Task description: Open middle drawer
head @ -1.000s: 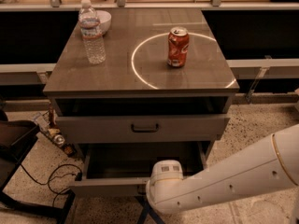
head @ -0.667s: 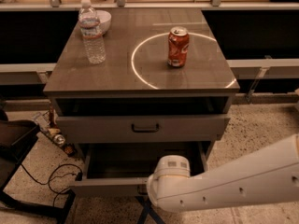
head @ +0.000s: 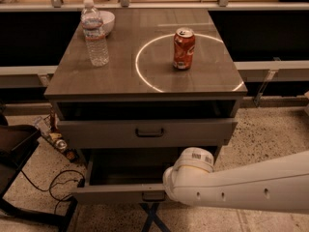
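Note:
The middle drawer is the wide, shallow grey one low in the cabinet. It stands pulled out, its dark inside showing, with its small dark handle at the centre of the front. My white arm comes in from the right, and the gripper sits at the arm's end just to the right of that handle, mostly hidden behind the wrist. The taller-fronted drawer above is slightly out, with a dark gap over it. The lowest drawer is out of view.
On the cabinet top stand a water bottle, a white bowl and a red can inside a lit ring. Cables and small clutter lie on the floor at left, next to a dark seat.
My wrist has shifted a little to the right and up. The middle drawer's front sits where it was.

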Controlling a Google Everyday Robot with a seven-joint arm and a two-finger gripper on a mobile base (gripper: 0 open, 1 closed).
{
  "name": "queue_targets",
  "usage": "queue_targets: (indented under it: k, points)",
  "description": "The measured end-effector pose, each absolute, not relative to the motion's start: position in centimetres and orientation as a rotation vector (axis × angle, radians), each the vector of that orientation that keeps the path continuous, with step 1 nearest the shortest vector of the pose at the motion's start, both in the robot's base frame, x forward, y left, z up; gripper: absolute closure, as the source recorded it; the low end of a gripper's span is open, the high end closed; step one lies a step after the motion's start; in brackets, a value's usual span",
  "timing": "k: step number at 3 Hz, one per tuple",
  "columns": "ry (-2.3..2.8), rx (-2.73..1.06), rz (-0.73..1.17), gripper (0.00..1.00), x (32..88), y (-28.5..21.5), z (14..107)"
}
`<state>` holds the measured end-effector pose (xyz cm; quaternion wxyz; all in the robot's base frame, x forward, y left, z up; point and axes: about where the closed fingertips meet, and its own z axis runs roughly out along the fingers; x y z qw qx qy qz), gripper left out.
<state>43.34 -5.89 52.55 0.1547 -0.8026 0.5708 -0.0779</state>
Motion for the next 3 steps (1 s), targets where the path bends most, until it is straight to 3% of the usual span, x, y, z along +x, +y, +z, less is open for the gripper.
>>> queue_targets:
  k: [3]
  points:
    - [1.567,-2.395,-0.27,1.0,53.8,-10.1,50.8]
